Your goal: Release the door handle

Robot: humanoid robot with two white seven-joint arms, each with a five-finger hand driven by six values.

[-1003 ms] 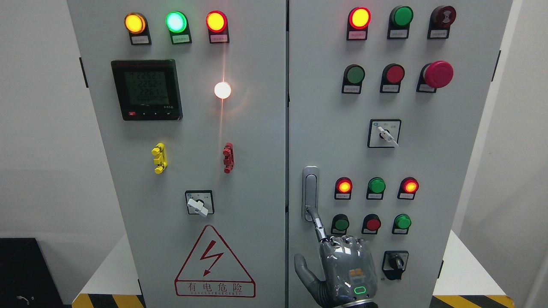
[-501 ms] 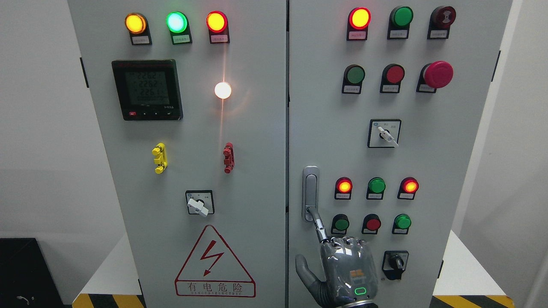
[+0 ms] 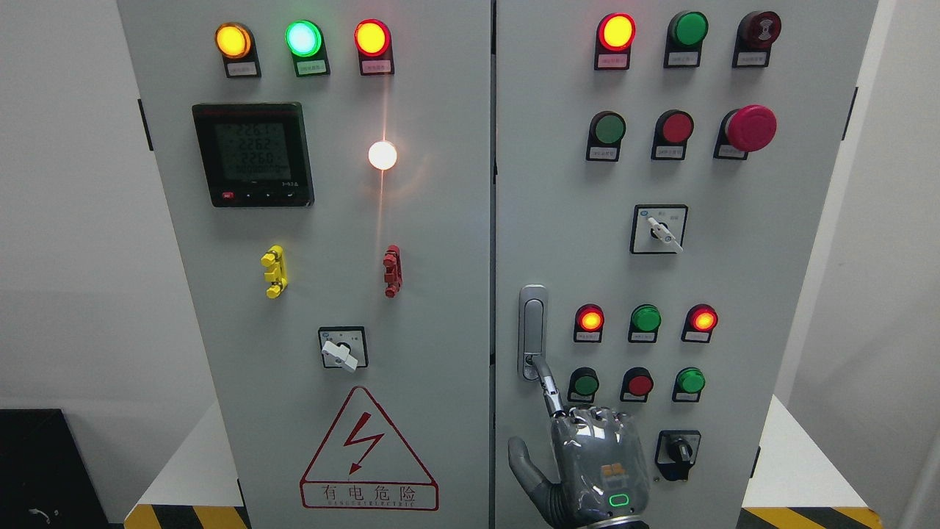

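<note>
Reaching up from the bottom edge right of the middle, the grey right robot hand [image 3: 596, 459] stands back-of-palm to the camera against the right-hand door of the pale grey steel control cabinet [image 3: 440, 242]. Its index finger [image 3: 547, 382] is extended, with the tip touching the lower end of the vertical silver metal door handle [image 3: 532, 332]. The remaining fingers are curled at the knuckles and the thumb sticks out to the left; the hand grips nothing, making contact by the one fingertip only.

That handle sits flush in its recess near the left edge of the right door, just beside the seam between the two doors. Both doors appear closed.

To the right of the handle is a row of small round lamps, a lit red lamp [image 3: 590, 319] nearest. Below, a black rotary switch [image 3: 677, 450] lies just right of the hand. A large red mushroom push button [image 3: 750, 128] sits high on the right door.

On the left door: a black digital meter [image 3: 252, 153], a lit white lamp [image 3: 382, 155], and a red triangular electrical hazard sign [image 3: 369, 454].
</note>
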